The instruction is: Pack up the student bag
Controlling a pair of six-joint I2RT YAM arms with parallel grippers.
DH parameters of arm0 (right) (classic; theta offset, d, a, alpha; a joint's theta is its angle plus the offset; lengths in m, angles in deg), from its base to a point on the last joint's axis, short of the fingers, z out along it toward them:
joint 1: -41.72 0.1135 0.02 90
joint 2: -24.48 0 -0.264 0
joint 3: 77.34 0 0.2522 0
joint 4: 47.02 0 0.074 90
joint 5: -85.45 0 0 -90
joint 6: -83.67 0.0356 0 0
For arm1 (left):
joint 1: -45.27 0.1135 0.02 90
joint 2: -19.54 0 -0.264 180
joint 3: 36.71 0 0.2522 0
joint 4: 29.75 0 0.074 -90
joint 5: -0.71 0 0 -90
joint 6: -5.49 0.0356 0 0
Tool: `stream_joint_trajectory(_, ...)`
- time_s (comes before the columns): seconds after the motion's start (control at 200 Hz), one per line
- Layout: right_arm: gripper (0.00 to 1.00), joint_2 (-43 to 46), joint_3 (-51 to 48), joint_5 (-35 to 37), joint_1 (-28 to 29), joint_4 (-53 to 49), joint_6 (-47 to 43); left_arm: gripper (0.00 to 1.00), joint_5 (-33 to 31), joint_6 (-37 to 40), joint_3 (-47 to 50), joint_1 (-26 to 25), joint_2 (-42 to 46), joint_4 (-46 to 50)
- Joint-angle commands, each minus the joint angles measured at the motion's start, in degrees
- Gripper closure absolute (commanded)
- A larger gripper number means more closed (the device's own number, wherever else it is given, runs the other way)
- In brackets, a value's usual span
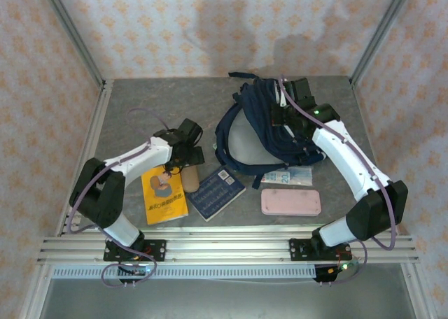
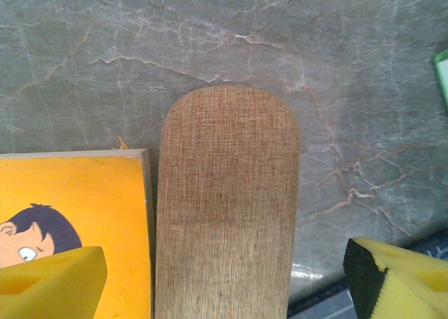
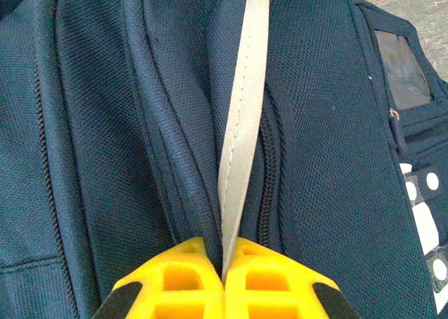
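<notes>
Pink case (image 1: 290, 202): it's lying flat at the table's (image 1: 140, 123) near edge, well on the near side of the right pincer.

Yellow book (image 1: 164, 195): it's sitting on the near side of the left pincer. In the wrist view, its cartoon cover (image 2: 70, 207) is running under the left-hand finger (image 2: 52, 284).

Blue book (image 1: 217, 193): it's lying at an angle, down and to the right of the left pincer, with its corner (image 2: 329, 308) peeking in by the right-hand finger (image 2: 399, 277).

Brown pouch (image 1: 192, 178): it's lying straight under the left pincer, with its rounded end (image 2: 227, 207) pointing away. It's squeezed just beside the yellow book's edge.

Left pincer (image 1: 175, 166): it's hanging wide over the pouch (image 2: 224, 291). It's gripping nothing, and bare gaps are showing on both sides of the pouch.

Pale packet (image 1: 287, 176): it's resting between the pink case and the bag, on the near side of the right pincer.

Right pincer (image 1: 283, 112): it's clamping hard, the yellow fingers meeting (image 3: 224, 263) on the bag's white trim stripe (image 3: 241, 158).

Student bag (image 1: 259, 123): it's sprawling on the far right of the table, under and around the right pincer and well apart from the left one. Navy folds (image 3: 105, 123) are bunching on either side of the pinch.

Grey patch (image 3: 400, 60): it's showing beyond the right pincer, off to its right.
</notes>
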Motion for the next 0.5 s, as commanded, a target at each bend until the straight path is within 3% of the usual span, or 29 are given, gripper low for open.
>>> stream_joint_trajectory(0.0,1.0,3.25,2.27,1.96,-0.29,1.93,2.89,0.11,-0.63,-1.64,1.01,0.09,-1.73,-2.05)
stream_joint_trajectory(0.295,1.0,3.71,1.5,1.78,-0.29,1.56,3.09,0.18,1.66,-3.23,1.05,0.1,-7.36,-5.7)
stream_joint_trajectory(0.495,1.0,3.79,1.85,1.45,-0.25,1.39,3.4,0.39,2.74,-2.79,0.49,0.3,-9.74,-6.61)
